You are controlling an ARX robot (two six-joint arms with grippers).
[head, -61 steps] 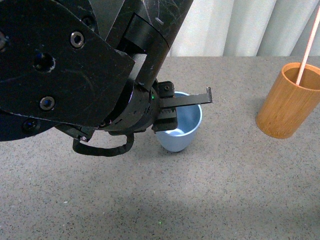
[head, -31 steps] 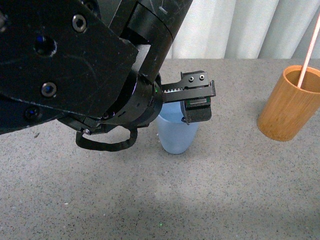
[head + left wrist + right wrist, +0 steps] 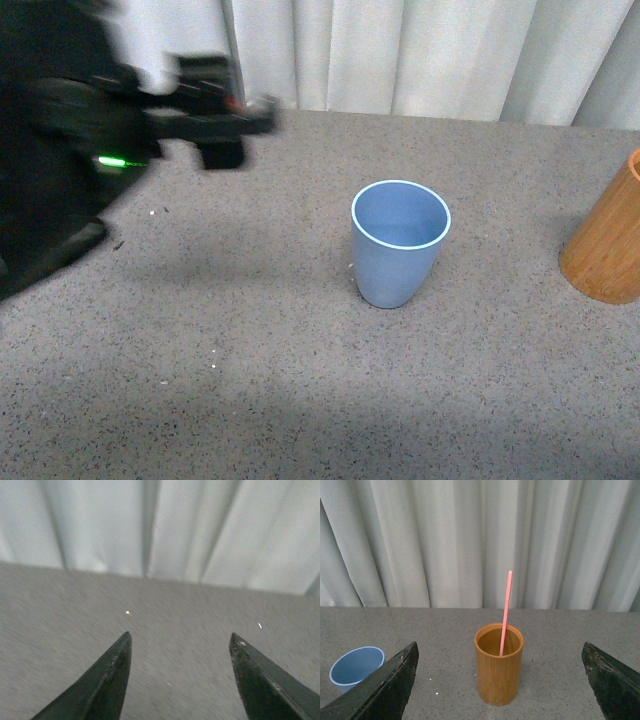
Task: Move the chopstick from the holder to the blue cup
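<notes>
The blue cup stands upright in the middle of the table, and nothing shows inside it. The orange-brown holder is cut off by the right edge of the front view. In the right wrist view one pink chopstick leans inside the holder, with the blue cup off to one side. My right gripper is open, short of the holder, which shows between its fingers. My left gripper is blurred at the far left, well away from the cup. It is open over bare table.
A white pleated curtain hangs along the table's far edge. The grey speckled tabletop spreads around the cup and the holder. My dark left arm fills the upper left of the front view.
My left arm has swung away from above the blue cup to the far left, uncovering the cup. The holder now shows further right in the front view.
</notes>
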